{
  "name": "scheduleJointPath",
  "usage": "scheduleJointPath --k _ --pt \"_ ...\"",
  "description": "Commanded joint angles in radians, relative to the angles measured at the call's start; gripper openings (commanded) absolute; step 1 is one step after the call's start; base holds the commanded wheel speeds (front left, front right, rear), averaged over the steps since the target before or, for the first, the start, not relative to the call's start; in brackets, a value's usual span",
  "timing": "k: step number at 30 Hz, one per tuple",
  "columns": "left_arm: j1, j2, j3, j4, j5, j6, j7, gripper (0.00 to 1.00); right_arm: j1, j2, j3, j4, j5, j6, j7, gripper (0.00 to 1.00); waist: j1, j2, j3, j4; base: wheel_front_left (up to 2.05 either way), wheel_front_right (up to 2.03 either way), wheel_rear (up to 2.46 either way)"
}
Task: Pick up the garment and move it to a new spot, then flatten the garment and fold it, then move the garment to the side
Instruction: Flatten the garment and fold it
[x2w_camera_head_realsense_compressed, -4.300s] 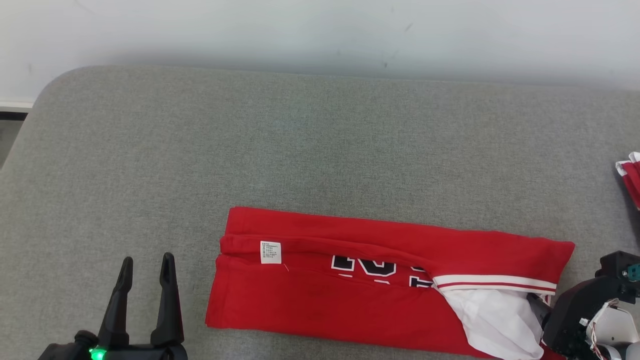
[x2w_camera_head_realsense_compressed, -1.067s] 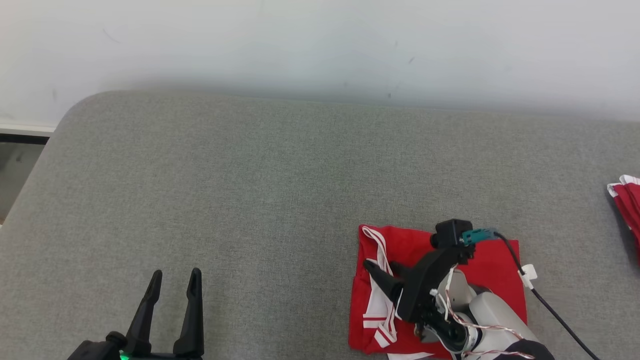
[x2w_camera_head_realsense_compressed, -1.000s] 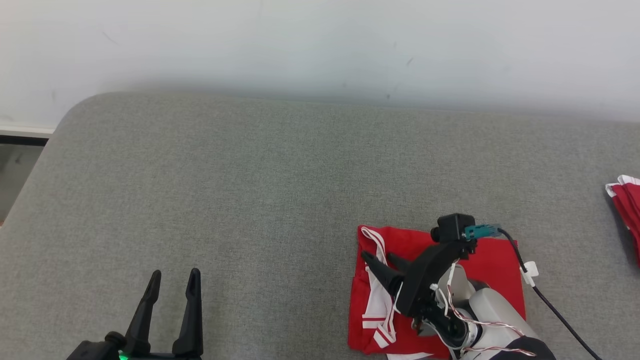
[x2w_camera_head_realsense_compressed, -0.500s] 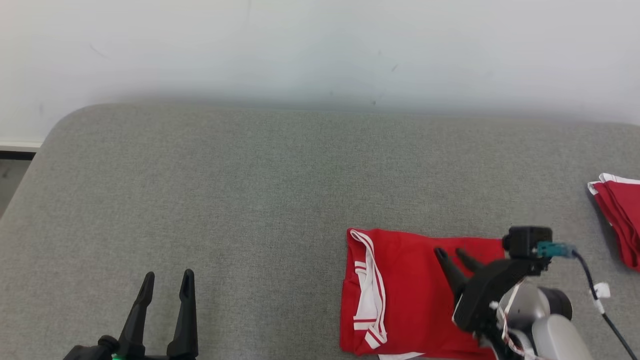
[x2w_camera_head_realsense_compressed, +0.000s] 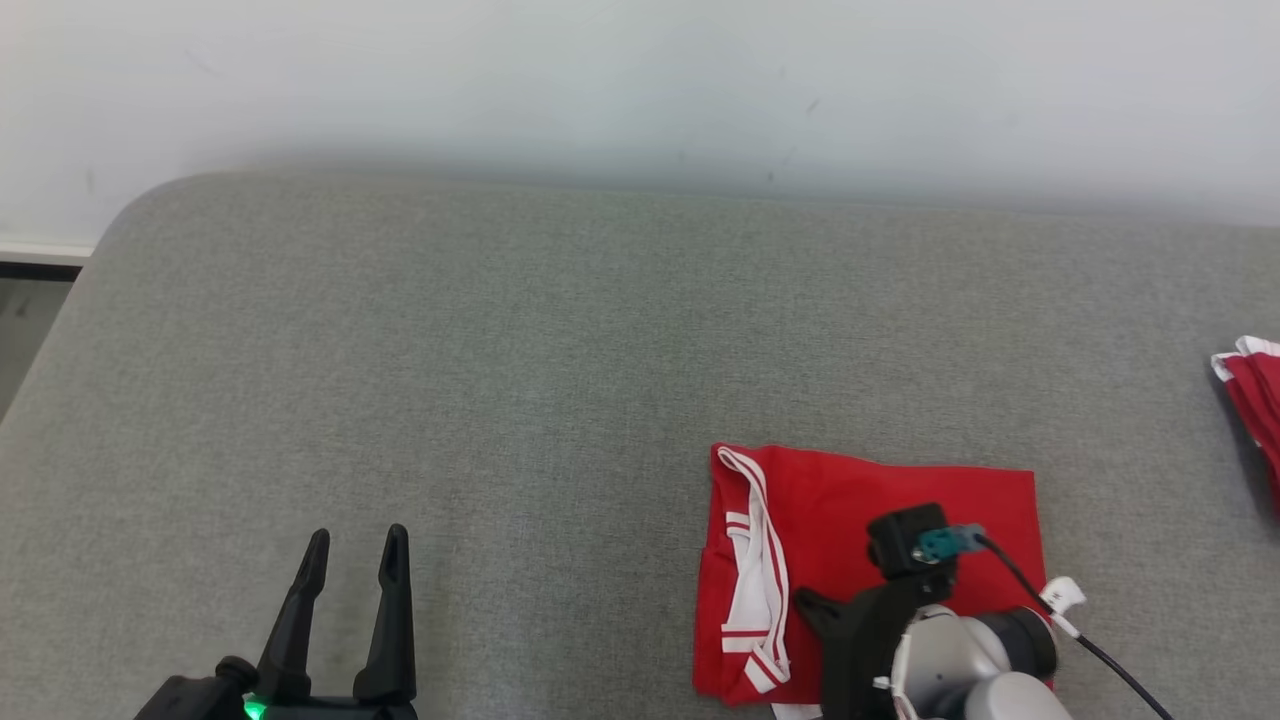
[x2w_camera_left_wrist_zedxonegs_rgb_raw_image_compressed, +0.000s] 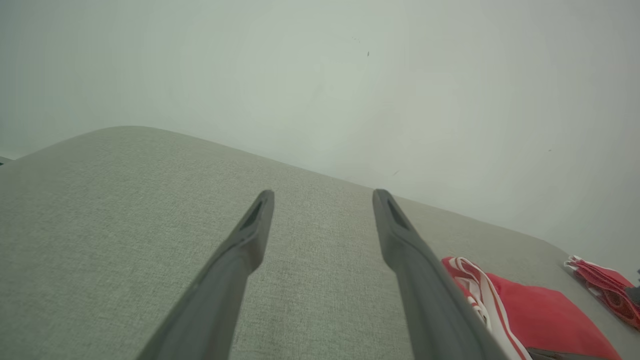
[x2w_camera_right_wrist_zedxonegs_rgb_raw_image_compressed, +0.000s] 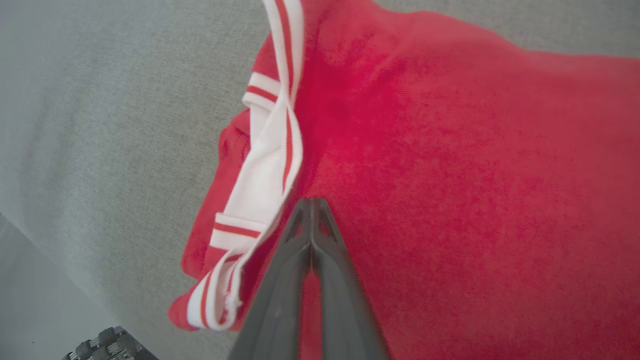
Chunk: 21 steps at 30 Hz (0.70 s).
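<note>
The garment (x2w_camera_head_realsense_compressed: 860, 510) is red with white striped trim and lies folded in a rough square on the grey cushion (x2w_camera_head_realsense_compressed: 500, 350), right of centre near the front. My right gripper (x2w_camera_head_realsense_compressed: 803, 602) hovers over its front part, fingers pointing left. In the right wrist view the right gripper (x2w_camera_right_wrist_zedxonegs_rgb_raw_image_compressed: 311, 202) is shut, tips pressed together above the red cloth (x2w_camera_right_wrist_zedxonegs_rgb_raw_image_compressed: 450, 175) beside the white trim (x2w_camera_right_wrist_zedxonegs_rgb_raw_image_compressed: 270, 165), with no fabric seen between them. My left gripper (x2w_camera_head_realsense_compressed: 352, 545) stands open at the lower left, off the garment. The left gripper (x2w_camera_left_wrist_zedxonegs_rgb_raw_image_compressed: 322, 195) holds nothing, with the garment (x2w_camera_left_wrist_zedxonegs_rgb_raw_image_compressed: 540, 320) at its right.
Another red and white cloth (x2w_camera_head_realsense_compressed: 1255, 390) lies at the cushion's right edge, also seen as a red cloth (x2w_camera_left_wrist_zedxonegs_rgb_raw_image_compressed: 600, 290) in the left wrist view. A pale wall (x2w_camera_head_realsense_compressed: 640, 80) runs behind. The cushion's corner rounds off at the upper left, with floor (x2w_camera_head_realsense_compressed: 25, 300) beyond.
My right gripper has shut its fingers and drawn back toward the garment's front-left part. The folded garment lies as before. The left arm has not moved; the camera shifted slightly.
</note>
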Motion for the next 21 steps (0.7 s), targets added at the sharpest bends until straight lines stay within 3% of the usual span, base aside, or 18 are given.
scheduleJointPath --k 1,13,21 --pt "-0.014 -0.002 0.003 0.003 0.003 0.001 -0.004 1.0 -0.021 -0.001 0.02 0.012 0.003 0.001 -0.001 0.0 -0.0001 -0.0001 0.006 0.01 0.0 0.0 0.0" --pt "-0.007 -0.002 -0.003 0.01 -0.007 0.001 -0.004 1.0 -0.12 -0.001 0.225 0.154 0.088 0.0 -0.005 0.0 -0.0001 -0.0001 0.007 0.035 0.0 0.0 0.0" --pt "0.015 0.008 0.002 0.007 -0.006 0.001 -0.004 1.0 -0.15 -0.001 0.281 0.125 0.232 0.0 -0.086 0.0 -0.0001 -0.0001 -0.021 0.017 0.0 0.0 0.0"
